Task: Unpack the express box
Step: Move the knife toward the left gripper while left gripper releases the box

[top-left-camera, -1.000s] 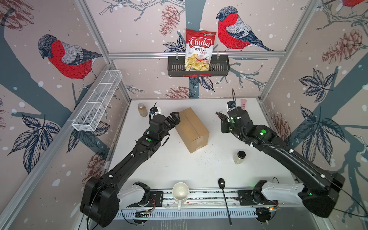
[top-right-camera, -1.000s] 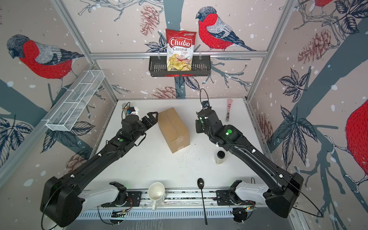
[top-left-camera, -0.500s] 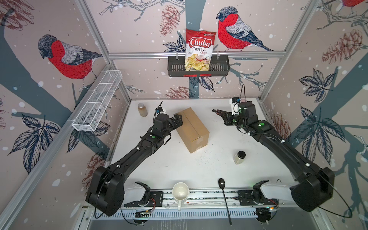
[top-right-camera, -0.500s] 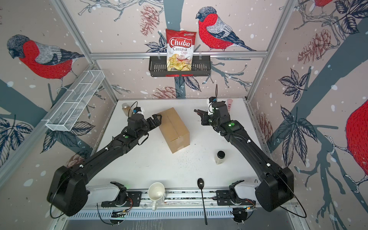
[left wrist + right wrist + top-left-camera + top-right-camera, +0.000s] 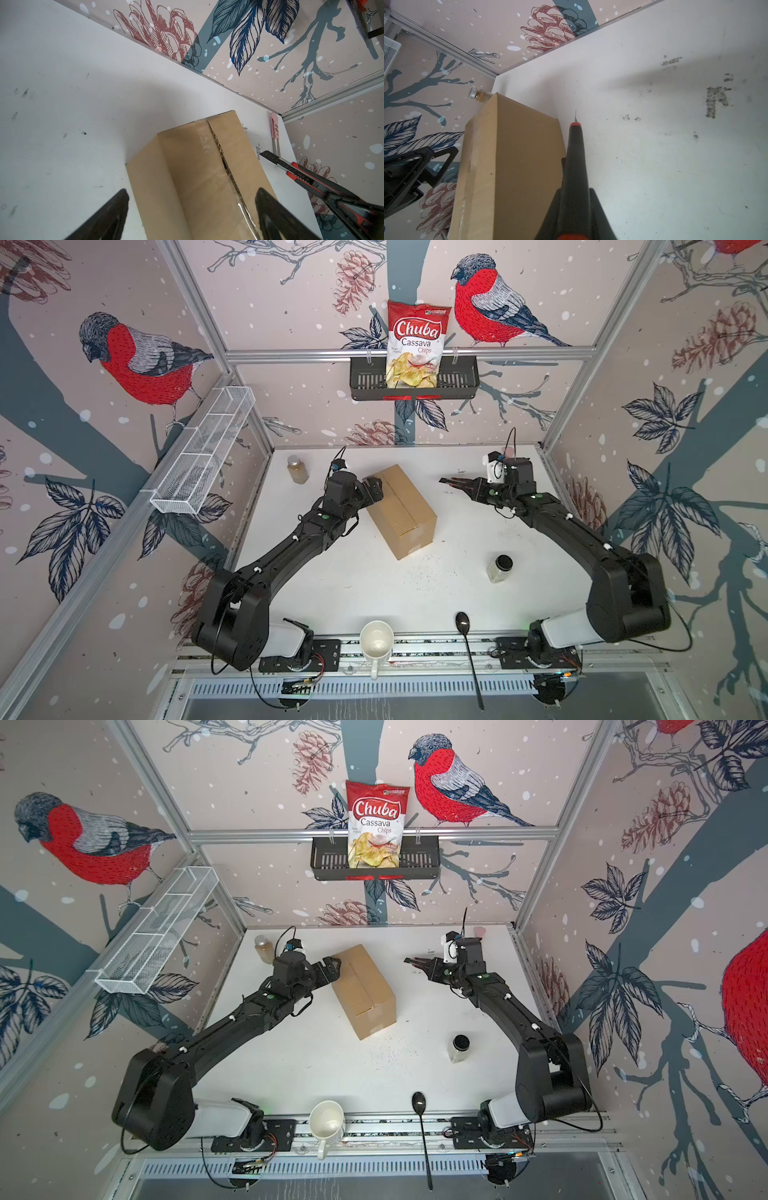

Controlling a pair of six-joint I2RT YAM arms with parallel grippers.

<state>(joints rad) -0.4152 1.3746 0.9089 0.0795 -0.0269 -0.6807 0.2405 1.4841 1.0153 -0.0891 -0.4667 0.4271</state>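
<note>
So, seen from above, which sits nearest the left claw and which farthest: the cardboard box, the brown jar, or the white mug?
1. Cardboard box, just beside the left gripper.
2. Brown jar, back left.
3. White mug, front edge.

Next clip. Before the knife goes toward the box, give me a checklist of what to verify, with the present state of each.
1. Knife gripped: ok, the right claw is shut on its handle.
2. Blade out: ok, it shows past the handle in the left wrist view.
3. Box seam on top: ok, taped, flaps closed.
4. Box held steady: not ok, the left claw is open at its far left corner.
5. Blade on the seam: not ok, the knife hangs apart, right of the box.
6. Left claw touching the box: cannot tell.
</note>
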